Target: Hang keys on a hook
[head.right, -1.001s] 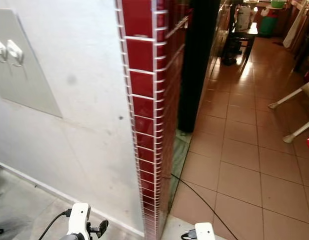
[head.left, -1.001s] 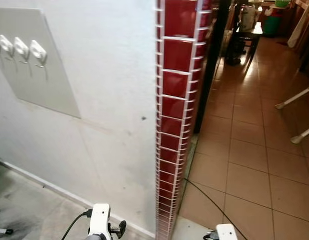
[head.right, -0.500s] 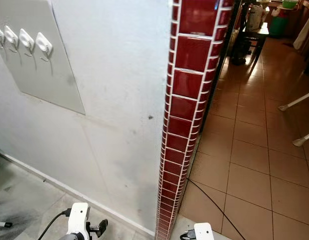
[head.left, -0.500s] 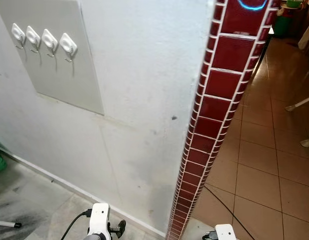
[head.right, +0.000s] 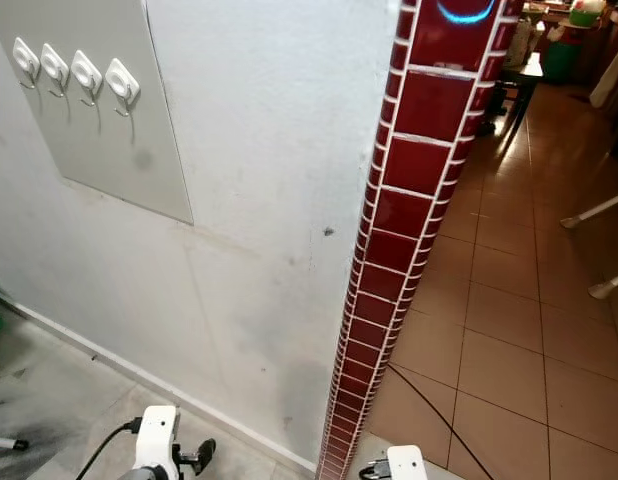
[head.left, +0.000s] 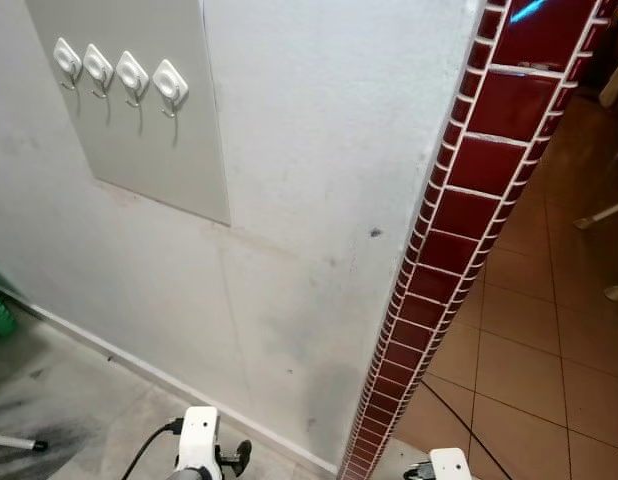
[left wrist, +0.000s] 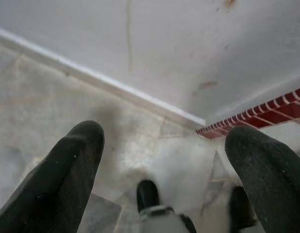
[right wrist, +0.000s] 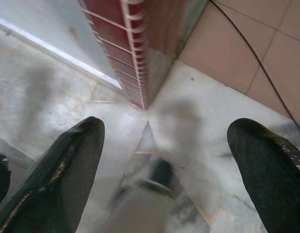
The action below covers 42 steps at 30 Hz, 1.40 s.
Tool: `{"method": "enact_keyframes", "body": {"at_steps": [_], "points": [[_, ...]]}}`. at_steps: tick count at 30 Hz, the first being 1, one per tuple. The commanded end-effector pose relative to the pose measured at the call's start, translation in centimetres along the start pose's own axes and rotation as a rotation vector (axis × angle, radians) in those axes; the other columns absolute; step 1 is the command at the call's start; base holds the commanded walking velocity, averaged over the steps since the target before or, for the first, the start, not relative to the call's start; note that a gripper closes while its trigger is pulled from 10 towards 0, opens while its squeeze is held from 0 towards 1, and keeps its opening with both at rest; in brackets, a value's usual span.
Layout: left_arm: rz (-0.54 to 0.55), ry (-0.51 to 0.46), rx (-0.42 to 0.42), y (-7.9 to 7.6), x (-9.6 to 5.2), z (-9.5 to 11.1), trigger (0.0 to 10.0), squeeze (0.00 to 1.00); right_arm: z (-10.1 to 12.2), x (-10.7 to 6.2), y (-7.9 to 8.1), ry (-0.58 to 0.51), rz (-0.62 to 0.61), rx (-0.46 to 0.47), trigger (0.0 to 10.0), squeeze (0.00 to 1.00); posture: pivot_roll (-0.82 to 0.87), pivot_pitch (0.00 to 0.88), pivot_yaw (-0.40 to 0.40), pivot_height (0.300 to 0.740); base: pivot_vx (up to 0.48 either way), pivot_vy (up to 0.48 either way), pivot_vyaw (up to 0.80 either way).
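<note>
Swinging left goes the head camera, and the row of four white hooks [head.left: 121, 75] has slid from the frame's edge toward the middle, while the red-tiled pillar edge [head.left: 459, 230] now cuts across on the right.

On the left, the hooks sit side by side on a grey panel [head.left: 159, 140] fixed to the white wall [head.left: 309, 200], high and to the robot's left. The row runs level across the panel, so the left arm is the nearer one.

Low down, both arms hang. The left gripper [left wrist: 159, 160] points at the grey floor [left wrist: 38, 107] by the skirting, its two black fingers spread wide with nothing between them. The right gripper [right wrist: 164, 160] aims at the pillar's foot, equally splayed and bare.

And the keys? No sign of them in either gripper or on any hook; some blurred shapes lie below the fingers, but I cannot make them out. My read: the robot has yet to fetch the keys before any reach upward.
</note>
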State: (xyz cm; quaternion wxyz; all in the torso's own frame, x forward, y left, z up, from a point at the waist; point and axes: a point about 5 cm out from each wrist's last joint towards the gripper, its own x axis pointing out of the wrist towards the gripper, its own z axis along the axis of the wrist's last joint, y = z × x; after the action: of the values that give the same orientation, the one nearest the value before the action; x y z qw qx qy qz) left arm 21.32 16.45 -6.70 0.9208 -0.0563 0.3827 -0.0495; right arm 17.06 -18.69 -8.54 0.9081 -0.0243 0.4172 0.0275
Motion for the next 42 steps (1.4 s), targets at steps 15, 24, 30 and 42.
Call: {"method": "enact_keyframes", "body": {"at_steps": [15, 24, 30, 42], "points": [[-0.010, -0.002, -0.004, -0.30, 0.09, 0.08, 10.0, 0.00, -0.28, -0.16, -0.39, 0.001, -0.014, 0.013, 10.0, 0.00, -0.03, 0.000, 0.030, 0.740, 0.000, 0.466, 0.00], [-0.009, -0.001, -0.004, -0.30, 0.09, 0.09, 10.0, 0.00, -0.31, -0.17, -0.38, 0.001, -0.014, 0.013, 10.0, 0.00, -0.03, 0.000, 0.030, 0.740, 0.000, 0.476, 0.00], [-0.009, -0.002, -0.005, -0.35, 0.10, 0.09, 10.0, 0.00, -0.33, -0.19, -0.42, 0.001, -0.015, 0.015, 10.0, 0.00, -0.03, 0.000, 0.030, 0.740, 0.000, 0.479, 0.00], [0.000, -0.003, 0.017, -0.28, 0.13, 0.22, 10.0, 0.00, -0.24, -0.15, -0.40, 0.001, -0.016, 0.004, 10.0, 0.00, -0.03, 0.000, 0.031, 0.740, 0.000, 0.169, 0.00]]}}
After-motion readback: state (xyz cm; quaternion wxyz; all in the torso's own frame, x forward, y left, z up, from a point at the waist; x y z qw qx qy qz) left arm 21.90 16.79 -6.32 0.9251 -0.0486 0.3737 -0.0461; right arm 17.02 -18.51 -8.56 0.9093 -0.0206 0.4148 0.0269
